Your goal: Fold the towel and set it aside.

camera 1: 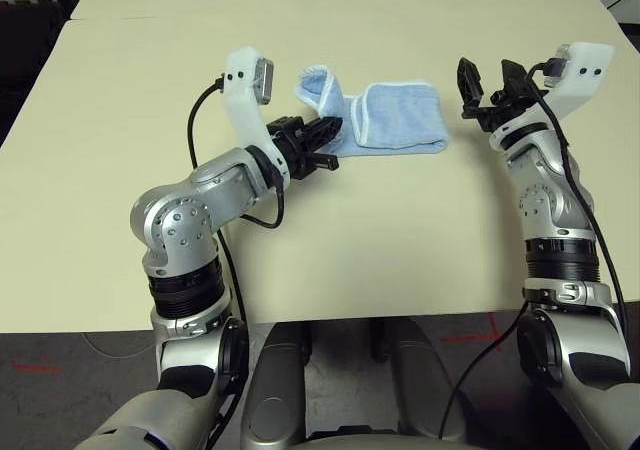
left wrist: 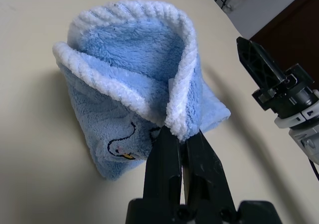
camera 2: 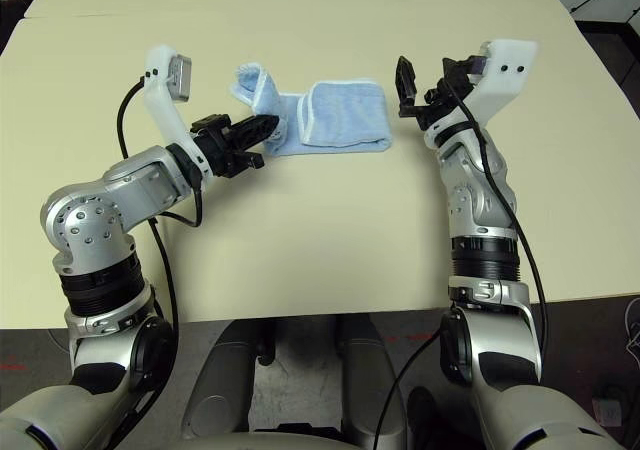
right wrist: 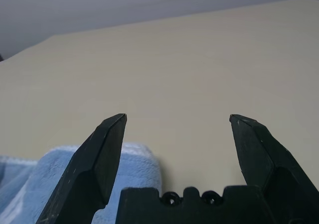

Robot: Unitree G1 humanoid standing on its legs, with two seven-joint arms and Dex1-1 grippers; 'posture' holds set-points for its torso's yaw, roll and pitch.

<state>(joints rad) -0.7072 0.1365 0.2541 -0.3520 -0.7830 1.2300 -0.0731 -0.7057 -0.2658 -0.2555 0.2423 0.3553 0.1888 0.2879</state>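
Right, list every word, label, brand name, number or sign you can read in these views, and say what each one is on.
No readable text in any view.
Small light-blue terry towel: it bears a small dark embroidered motif, a curved outline figure with a bit of yellow; a picture, not letters.
White camera mounts on the wrists and silver arm housings: no legible marking.
Red marks on the floor beside the pale table: cross-like marks, not characters.

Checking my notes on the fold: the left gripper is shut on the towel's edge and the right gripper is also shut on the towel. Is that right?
Not quite. The left gripper is shut on the towel edge, but the right gripper stands open and empty beside the towel's other end, gripping nothing. The right wrist view shows its fingers wide apart with bare table between them.
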